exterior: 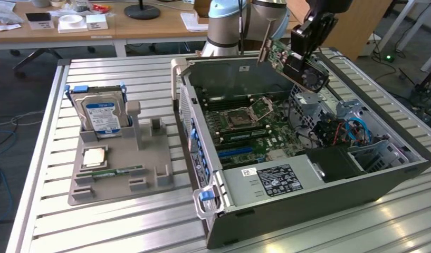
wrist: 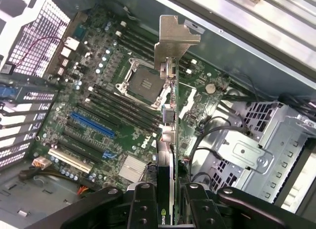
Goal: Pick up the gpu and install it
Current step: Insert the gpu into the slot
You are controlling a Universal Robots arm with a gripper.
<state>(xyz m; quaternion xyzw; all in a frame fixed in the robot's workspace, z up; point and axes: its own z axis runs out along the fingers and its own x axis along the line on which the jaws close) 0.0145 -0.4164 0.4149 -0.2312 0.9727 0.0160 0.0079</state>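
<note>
The gpu (exterior: 289, 58) is a green circuit card with a small black fan and a pale metal bracket strip at one end. It hangs tilted in the air above the back of the open computer case (exterior: 384, 176). My gripper (exterior: 303, 50) is shut on it from above. In the wrist view the gpu (wrist: 168, 115) runs edge-on away from my black fingers (wrist: 143, 209), bracket end farthest, over the motherboard (wrist: 98, 105) with its blue slot (wrist: 91, 125) and the CPU socket (wrist: 143, 83).
A grey parts tray (exterior: 148, 145) on the exterior view's left holds an upright silver hard drive (exterior: 99, 113), a CPU chip (exterior: 94, 156) and a green memory stick (exterior: 116, 171). Metal drive cages (wrist: 252, 150) and cables (exterior: 356, 132) fill the case's exterior-view right side.
</note>
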